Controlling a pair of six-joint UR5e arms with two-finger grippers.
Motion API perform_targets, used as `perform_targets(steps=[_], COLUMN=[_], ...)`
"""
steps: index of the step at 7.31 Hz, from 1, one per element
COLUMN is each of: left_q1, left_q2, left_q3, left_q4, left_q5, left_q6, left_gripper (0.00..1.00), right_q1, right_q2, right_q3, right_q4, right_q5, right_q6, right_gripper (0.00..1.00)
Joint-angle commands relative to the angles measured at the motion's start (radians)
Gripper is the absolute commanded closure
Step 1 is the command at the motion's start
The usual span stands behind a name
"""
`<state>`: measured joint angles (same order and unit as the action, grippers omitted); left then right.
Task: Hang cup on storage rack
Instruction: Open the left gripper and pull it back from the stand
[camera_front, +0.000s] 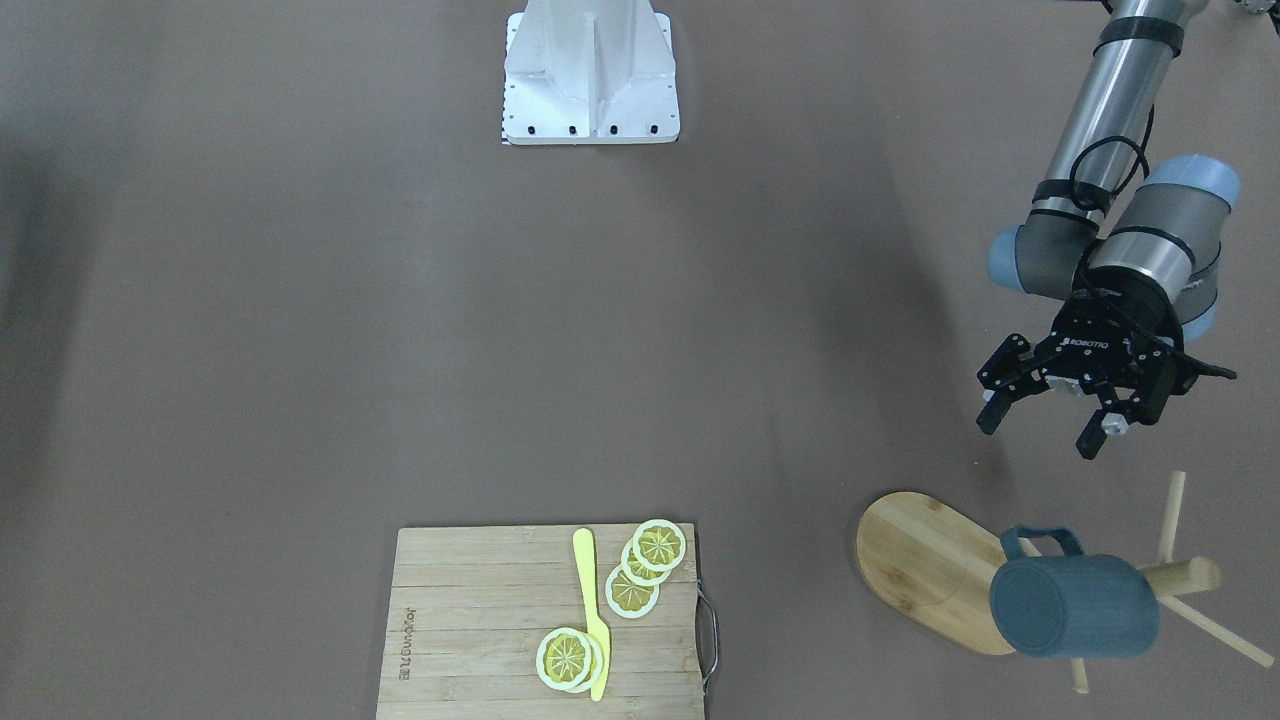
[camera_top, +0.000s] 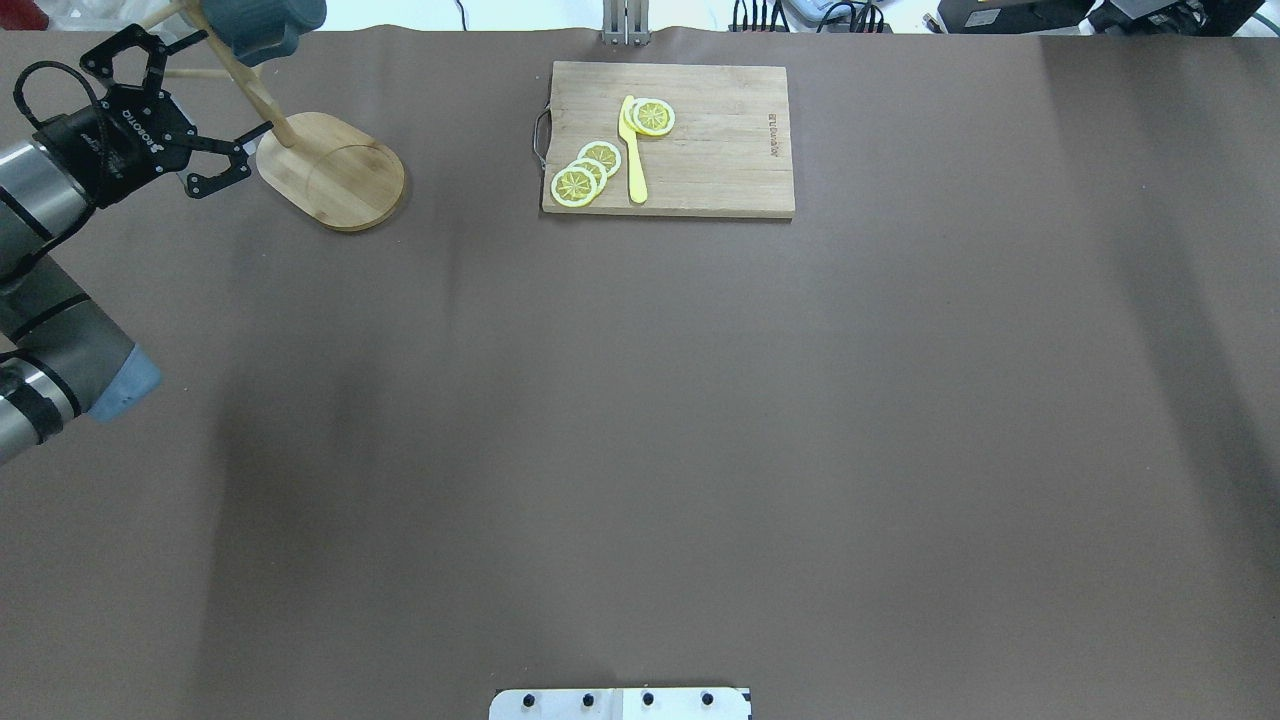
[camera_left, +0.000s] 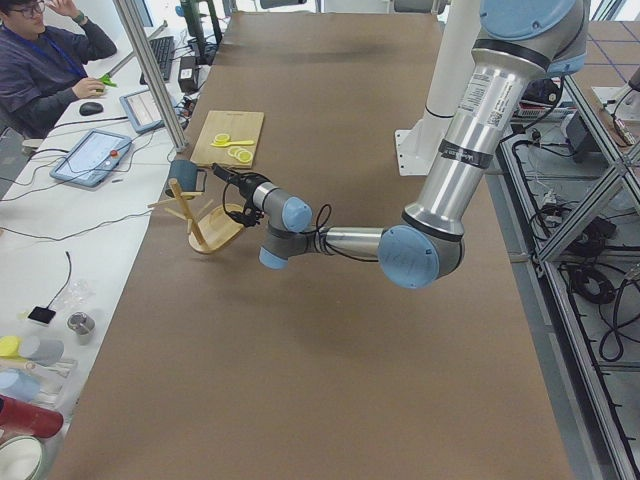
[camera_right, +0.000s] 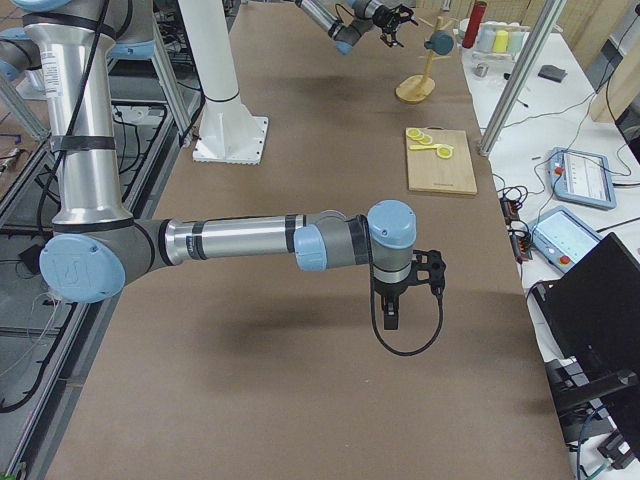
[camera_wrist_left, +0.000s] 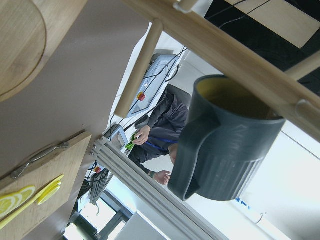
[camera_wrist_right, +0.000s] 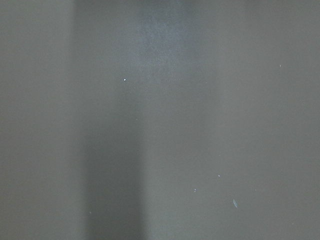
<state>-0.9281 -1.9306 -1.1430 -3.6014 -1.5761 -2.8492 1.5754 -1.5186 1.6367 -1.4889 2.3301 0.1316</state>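
Note:
The blue-grey ribbed cup (camera_front: 1075, 605) hangs on a peg of the bamboo storage rack (camera_front: 920, 570), near the top of its post. It also shows in the overhead view (camera_top: 265, 25) and, with its yellow-green inside, in the left wrist view (camera_wrist_left: 225, 140) under the rack's post (camera_wrist_left: 225, 50). My left gripper (camera_front: 1040, 432) is open and empty, a short way back from the cup and rack on the robot's side, touching neither. My right gripper (camera_right: 392, 318) hangs over bare table far from the rack; it is open.
A slatted cutting board (camera_front: 470, 620) with lemon slices (camera_front: 645, 565) and a yellow knife (camera_front: 592, 610) lies toward the table's middle, beside the rack. The robot's base plate (camera_front: 590, 100) is at the table's robot side. An operator sits beyond the far edge.

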Motion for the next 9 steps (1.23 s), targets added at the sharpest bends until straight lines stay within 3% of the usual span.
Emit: perform_targets(steps=[1, 3, 5, 6, 9], left_q1=[-0.009, -0.078, -0.307, -0.375, -0.400], left_q2=[0.088, 0.133, 0.130, 0.133, 0.206], left_q3=[-0.134, -0.219, -0.295, -0.337, -0.333], left_q4=[-0.005, 0.027, 0.201, 0.304, 0.372], left_q5=[-0.095, -0.288, -0.640, -0.741, -0.737], left_q6=[0.017, 0.222, 0.476, 0.666, 1.473], left_gripper=[0.01, 0.01, 0.01, 0.01, 0.01], right_q1=[0.000, 0.000, 0.000, 0.000, 0.000], right_q2=[-0.003, -0.006, -0.012, -0.017, -0.025], right_q3=[0.000, 0.002, 0.002, 0.009, 0.015], right_q4=[-0.001, -0.001, 0.001, 0.001, -0.001], right_q5=[0.000, 0.000, 0.000, 0.000, 0.002], right_q6=[-0.001, -0.001, -0.001, -0.001, 0.000], right_gripper=[0.00, 0.00, 0.00, 0.00, 0.00])
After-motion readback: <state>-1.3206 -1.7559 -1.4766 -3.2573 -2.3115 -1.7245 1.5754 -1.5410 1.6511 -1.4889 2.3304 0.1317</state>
